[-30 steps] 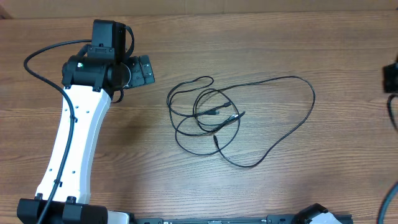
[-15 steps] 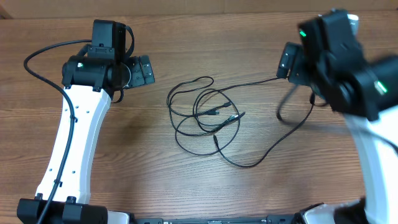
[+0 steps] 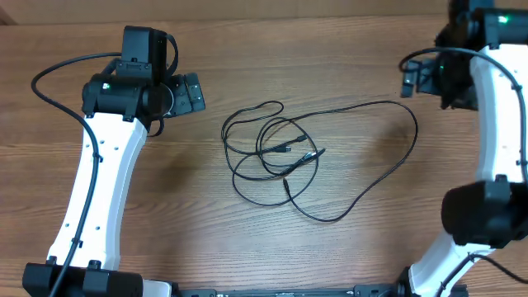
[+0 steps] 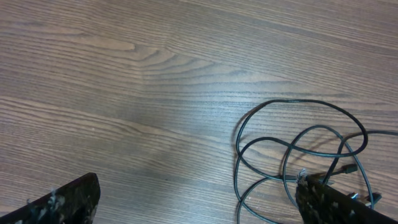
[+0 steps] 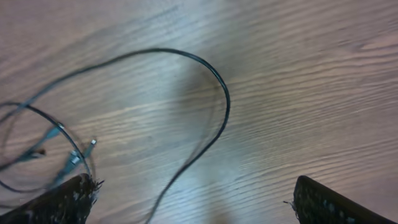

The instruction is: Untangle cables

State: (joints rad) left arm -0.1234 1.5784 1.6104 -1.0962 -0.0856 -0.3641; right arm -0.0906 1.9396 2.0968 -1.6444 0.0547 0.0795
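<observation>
The cables point(image 3: 285, 148) lie tangled at the middle of the bench point(image 3: 330, 49), their big loop reaching right, laid just as a second ago. The left gripper point(image 3: 192, 92) has not moved: it hangs left of the tangle, released, nothing between its fingers. The right arm point(image 3: 495, 124), barely in view a second ago, now stands along the right edge. The right gripper point(image 3: 410, 78) is spread wide and empty, just beyond the loop's upper right bend.

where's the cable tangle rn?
Overhead view: the cables lie in the middle of the table, between the left hand and the right hand; neither holds them.
</observation>
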